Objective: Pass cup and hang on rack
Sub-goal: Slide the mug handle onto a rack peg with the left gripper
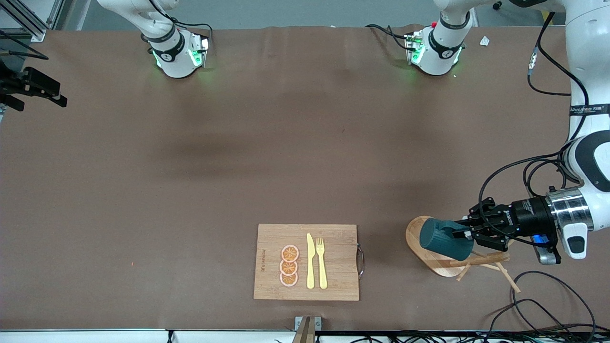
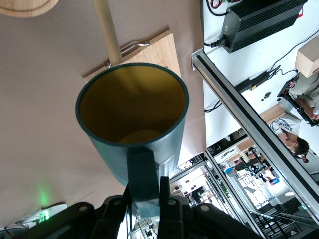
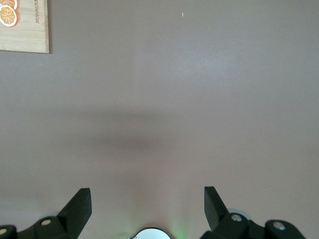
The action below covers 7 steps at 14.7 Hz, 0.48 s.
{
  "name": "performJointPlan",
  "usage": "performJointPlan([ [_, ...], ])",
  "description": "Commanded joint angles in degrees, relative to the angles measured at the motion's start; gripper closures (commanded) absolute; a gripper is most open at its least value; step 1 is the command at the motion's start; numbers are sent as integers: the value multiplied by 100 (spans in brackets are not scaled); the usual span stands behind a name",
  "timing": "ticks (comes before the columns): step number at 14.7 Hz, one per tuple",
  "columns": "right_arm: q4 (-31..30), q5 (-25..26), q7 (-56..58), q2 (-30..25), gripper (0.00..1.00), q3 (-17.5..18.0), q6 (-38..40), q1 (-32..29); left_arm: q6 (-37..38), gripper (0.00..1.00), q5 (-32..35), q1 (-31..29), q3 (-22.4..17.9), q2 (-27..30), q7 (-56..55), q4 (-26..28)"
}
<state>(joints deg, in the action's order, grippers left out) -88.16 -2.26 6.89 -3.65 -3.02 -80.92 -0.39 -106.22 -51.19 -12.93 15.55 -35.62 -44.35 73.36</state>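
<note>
The dark teal cup [image 1: 445,239] lies tilted on its side in the air over the oval base of the wooden rack [image 1: 431,261], at the left arm's end of the table. My left gripper [image 1: 464,233] is shut on the cup's handle. In the left wrist view the cup [image 2: 132,114] shows its yellow-tan inside, the handle [image 2: 142,172] runs down between my left gripper's [image 2: 144,199] fingers, and the rack's post [image 2: 107,30] stands just past the cup's rim. The rack's thin pegs [image 1: 481,261] stick out under my left hand. My right gripper [image 3: 147,204] is open and empty over bare table near its own base.
A wooden cutting board [image 1: 307,262] with orange slices, a yellow knife and a fork lies near the front edge at mid table, and it also shows in the left wrist view [image 2: 159,50]. Black cables [image 1: 538,295] lie by the rack. The arm bases [image 1: 176,52] stand along the top edge.
</note>
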Motion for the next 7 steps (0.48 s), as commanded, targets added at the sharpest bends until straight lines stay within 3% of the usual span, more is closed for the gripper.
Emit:
performJointPlan([
  [1,-184,-91,75,-180,0,12,-29,-49,-21,99,-145,-148,44,-85,338,-33],
  [7,-184,-82,75,-180,0,12,-29,-49,-21,99,-154,-236,44,-243,488,-41],
])
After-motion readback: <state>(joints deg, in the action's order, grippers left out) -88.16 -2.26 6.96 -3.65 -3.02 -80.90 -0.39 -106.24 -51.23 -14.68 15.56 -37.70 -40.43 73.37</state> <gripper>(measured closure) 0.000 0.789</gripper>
